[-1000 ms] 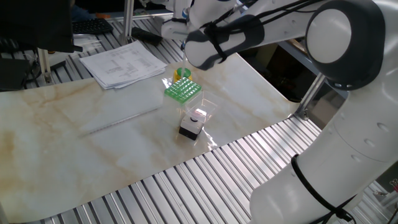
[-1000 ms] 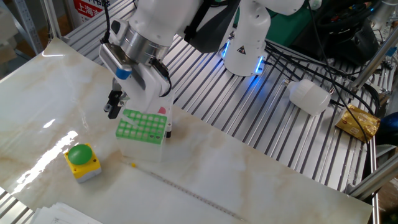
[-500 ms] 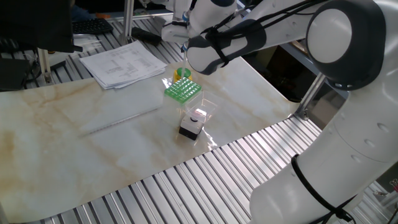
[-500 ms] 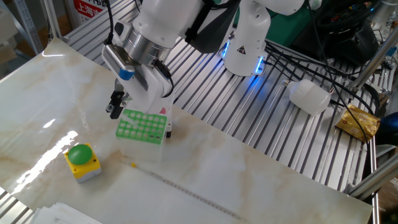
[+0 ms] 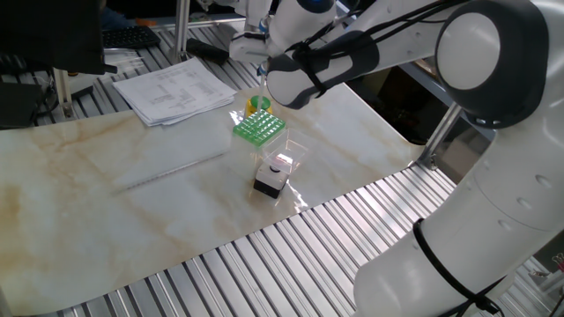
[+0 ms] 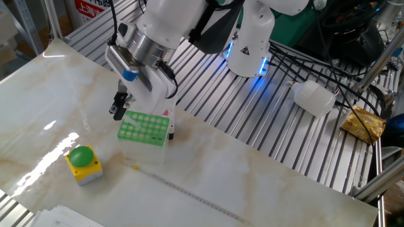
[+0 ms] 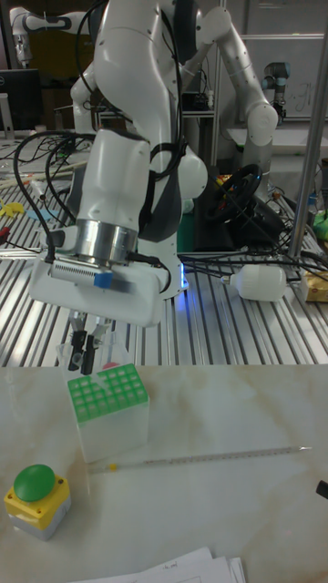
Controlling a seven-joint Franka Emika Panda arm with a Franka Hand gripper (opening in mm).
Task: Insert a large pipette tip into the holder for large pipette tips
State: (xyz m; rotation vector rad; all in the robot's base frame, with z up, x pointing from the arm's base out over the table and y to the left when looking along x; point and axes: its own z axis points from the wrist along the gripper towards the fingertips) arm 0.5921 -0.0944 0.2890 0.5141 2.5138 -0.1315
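**A:** What has changed in the last second?

**B:** The gripper (image 6: pixel 117 106) has crept slightly downward and toward the back edge of the green-topped tip rack (image 6: pixel 144 128). In the tall fixed view its fingers (image 7: pixel 81 351) hang just above the rack's rear left corner, not touching it.

**A:** Is a tip in hand?

**B:** Yes. The fingers stand narrow, close together, and a small translucent tip shows between them in the tall fixed view. I cannot find a large pipette tip elsewhere; the long thin rod on the worktop (image 7: pixel 228 428), a serological pipette (image 7: pixel 196 457) by its look, is something else.

**A:** So where does the task stand?

**B:** My judgement: the tip is not yet seated; it is still being lined up.

**A:** And the rack itself?

**B:** Upright on its clear base, bright green gridded plate level, standing near the black-and-white box (image 5: pixel 272 175) and the green button (image 6: pixel 83 162).
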